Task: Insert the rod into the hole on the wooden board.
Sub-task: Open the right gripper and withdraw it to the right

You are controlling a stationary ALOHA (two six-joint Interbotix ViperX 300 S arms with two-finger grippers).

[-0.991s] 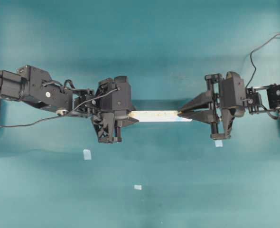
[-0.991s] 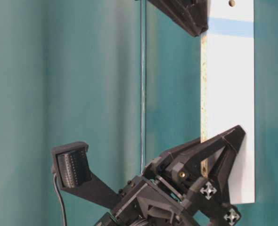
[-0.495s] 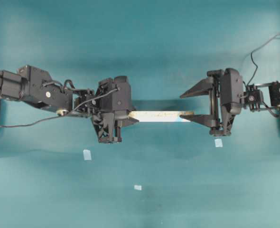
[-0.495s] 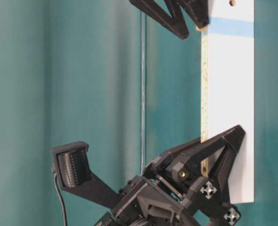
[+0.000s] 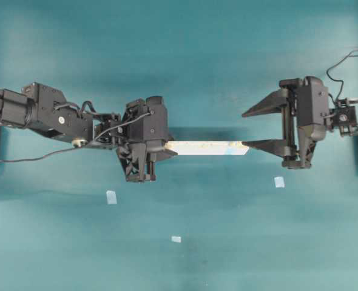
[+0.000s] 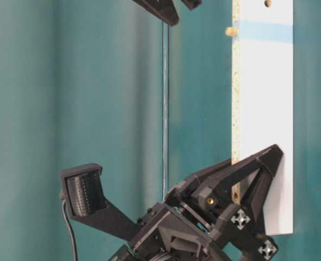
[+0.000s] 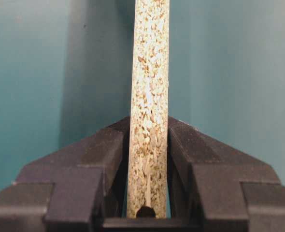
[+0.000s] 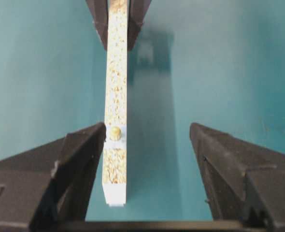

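Right wrist view, rod (image 8: 115,132) seated in wooden board (image 8: 116,82) hole

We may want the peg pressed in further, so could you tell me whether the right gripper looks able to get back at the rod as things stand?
Probably yes: the right gripper is open, and the rod stands exposed in the wooden board just inside one finger, nothing between.

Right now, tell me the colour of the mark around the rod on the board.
Light blue, ringing the rod on the board; clearest in the right wrist view.
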